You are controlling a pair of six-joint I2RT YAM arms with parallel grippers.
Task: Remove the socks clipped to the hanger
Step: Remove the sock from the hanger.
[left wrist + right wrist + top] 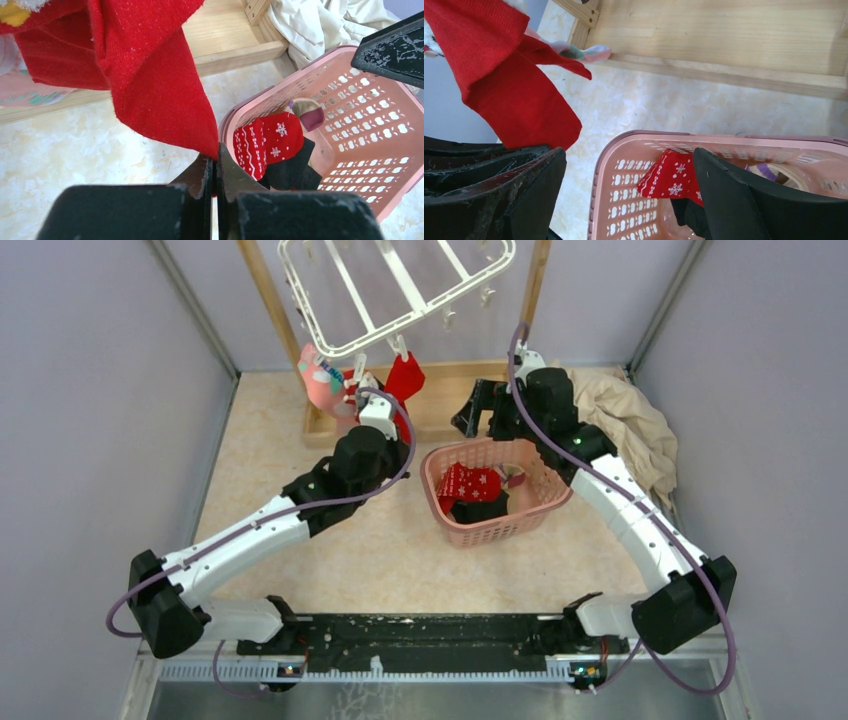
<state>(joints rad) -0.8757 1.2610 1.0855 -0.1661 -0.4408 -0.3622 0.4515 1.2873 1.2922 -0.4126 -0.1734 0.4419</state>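
– Status on red sock?
– Tip is pinched tight by left gripper, top is clipped at near edge of hanger; right gripper is held wide above basket. Downward tug is called for next, imo.

1. At 6 o'clock, the left gripper, jaws together, pinches the lower corner of the red sock.
2. At 3 o'clock, the basket holds a snowflake sock lying on a black sock.
3. At 1 o'clock, cloth lies beyond the wooden frame.

Beige marbled tabletop, on which are set a pink lattice basket right of centre, a wooden frame base at upper centre, and a crumpled beige cloth at upper right.
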